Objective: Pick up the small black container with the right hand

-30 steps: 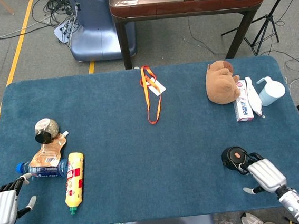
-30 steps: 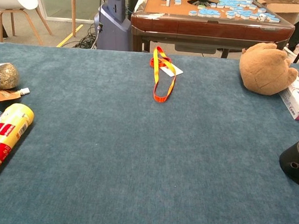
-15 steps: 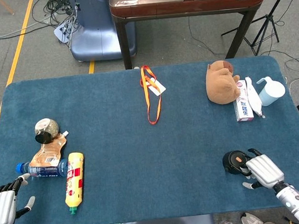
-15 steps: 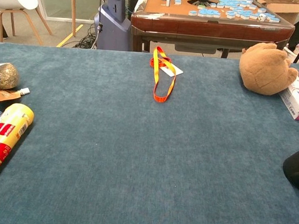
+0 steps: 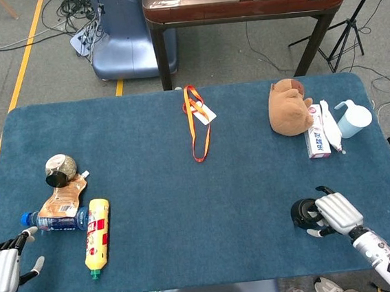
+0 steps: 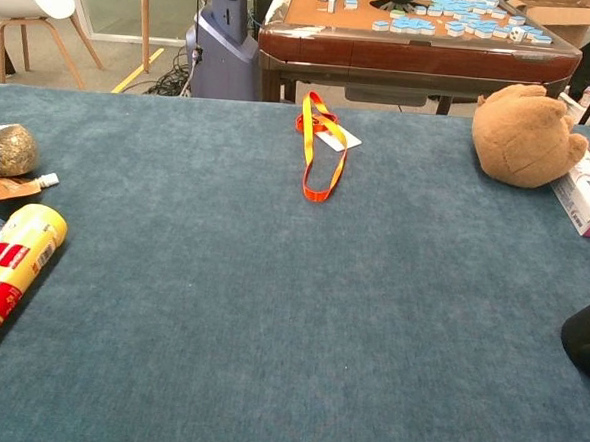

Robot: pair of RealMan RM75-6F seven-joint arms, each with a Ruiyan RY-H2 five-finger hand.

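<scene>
The small black container [image 5: 300,214] stands on the blue table near the front right; in the chest view the black container [image 6: 588,339] is cut off by the right edge. My right hand [image 5: 337,213] is against its right side, with fingers above and below curled round it, and grips it on the cloth. The chest view does not show this hand. My left hand [image 5: 1,270] rests at the front left corner with its fingers apart and holds nothing.
A yellow tube [image 5: 97,236], a water bottle [image 5: 54,221], a snack pouch [image 5: 65,198] and a round jar [image 5: 59,169] lie front left. An orange lanyard [image 5: 196,125] lies mid-back. A brown plush toy [image 5: 288,107], a toothpaste box [image 5: 317,139] and a blue cup [image 5: 353,119] sit back right.
My right hand has moved forward onto the black container and its fingers have curled round it. The container has shifted slightly toward the front edge. The left hand has barely moved.
</scene>
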